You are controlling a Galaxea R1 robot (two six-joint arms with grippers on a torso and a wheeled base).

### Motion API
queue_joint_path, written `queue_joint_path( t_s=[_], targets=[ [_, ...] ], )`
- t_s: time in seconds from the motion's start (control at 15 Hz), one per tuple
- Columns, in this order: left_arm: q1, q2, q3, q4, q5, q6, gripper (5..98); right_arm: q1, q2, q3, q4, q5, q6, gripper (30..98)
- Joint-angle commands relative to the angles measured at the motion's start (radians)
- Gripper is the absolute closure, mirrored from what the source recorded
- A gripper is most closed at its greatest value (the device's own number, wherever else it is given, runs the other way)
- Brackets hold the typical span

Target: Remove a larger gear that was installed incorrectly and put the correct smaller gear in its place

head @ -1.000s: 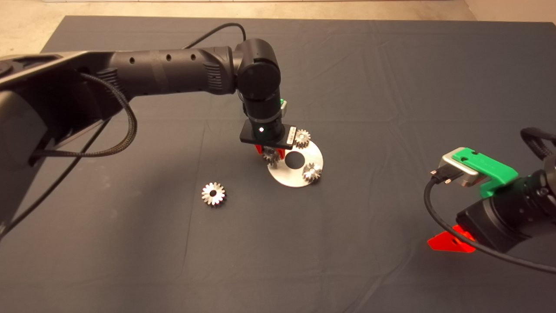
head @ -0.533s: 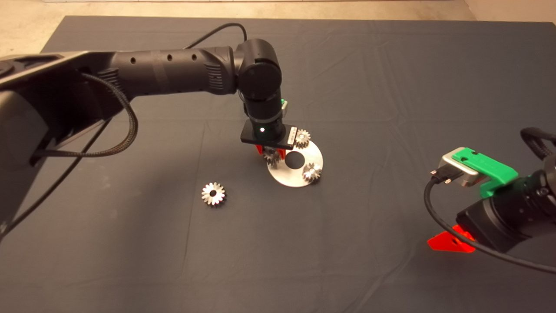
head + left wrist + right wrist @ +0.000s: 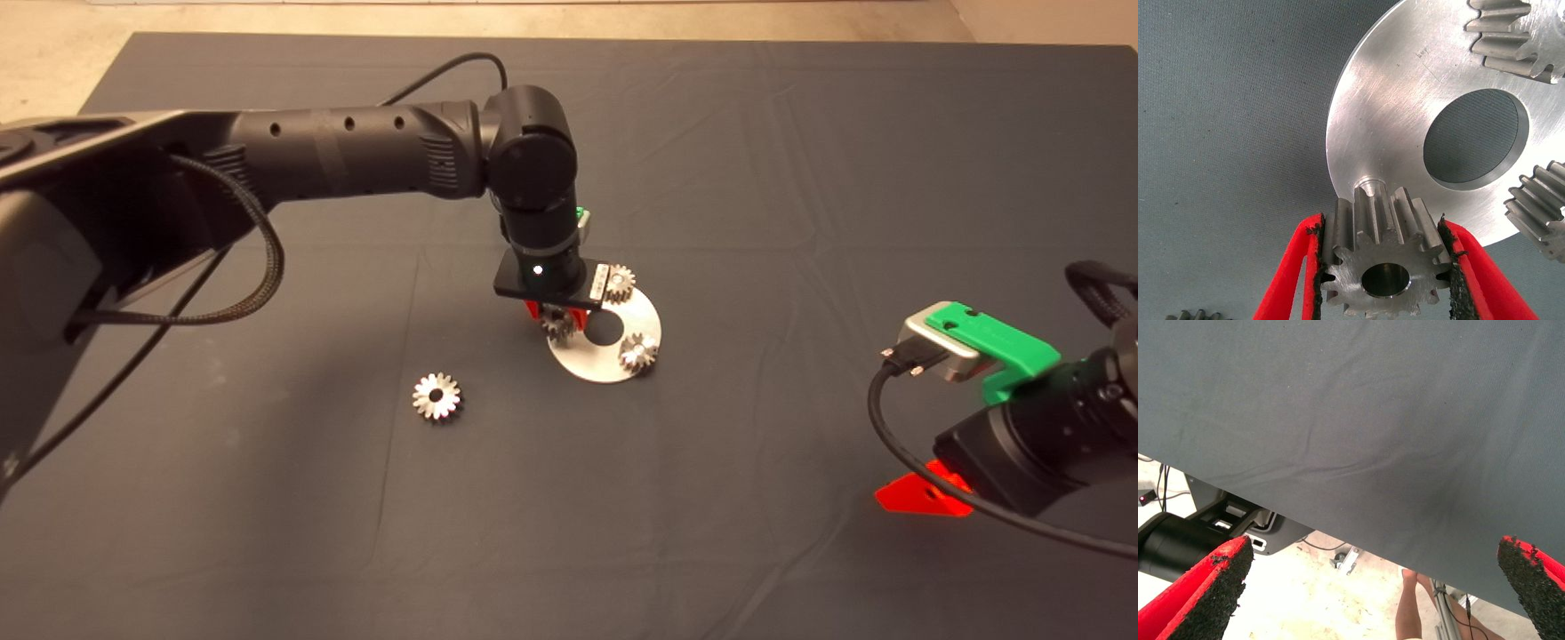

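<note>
I see a dark grey mat [image 3: 800, 178] covering the table, creased here and there, with pale concrete floor along its far edge.

Furthest left on the mat lies the larger gear [image 3: 436, 396], bright silver with pointed teeth, flat on the cloth and well apart from everything else, to the near left of the plate.

My left arm [image 3: 338, 160] reaches in from the left and bends down over the middle of the mat. The left gripper [image 3: 1383, 267] is clamped on the smaller gear [image 3: 1381, 263], one black pad pressed against the teeth on each side. I hold that gear at the left edge of the round silver plate [image 3: 613, 364], over a short metal stub [image 3: 1368, 187] that rises from the plate; I cannot tell whether the gear is seated on it.

The plate lies flat and has a wide round hole [image 3: 605, 327] at its centre. Two more small gears stand on it: one at the far rim [image 3: 619, 283], one at the near right rim [image 3: 637, 353].

At the right edge, near side, the right gripper [image 3: 1378, 587] hangs idle over the mat's edge, its fingers spread wide with nothing between them. Beyond that edge its wrist view shows floor, cables and a person's bare leg [image 3: 1413, 607].
</note>
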Motion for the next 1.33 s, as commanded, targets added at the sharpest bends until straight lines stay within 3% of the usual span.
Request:
queue_joint_path(
  t_s=[0.0,0.53,1.27],
  targets=[
    [-0.006,0.006,0.003,0.006,0.007,-0.002,68.9,0.014,-0.001,0.004,0.031,-0.126,0.007,31.4],
    [0.005,0.006,0.004,0.006,0.005,0.001,68.9,0.014,-0.001,0.004,0.031,-0.126,0.007,31.4],
    [0.003,0.002,0.009,0.003,0.002,0.004,59.3,0.014,-0.001,0.004,0.031,-0.126,0.007,31.4]
  ],
)
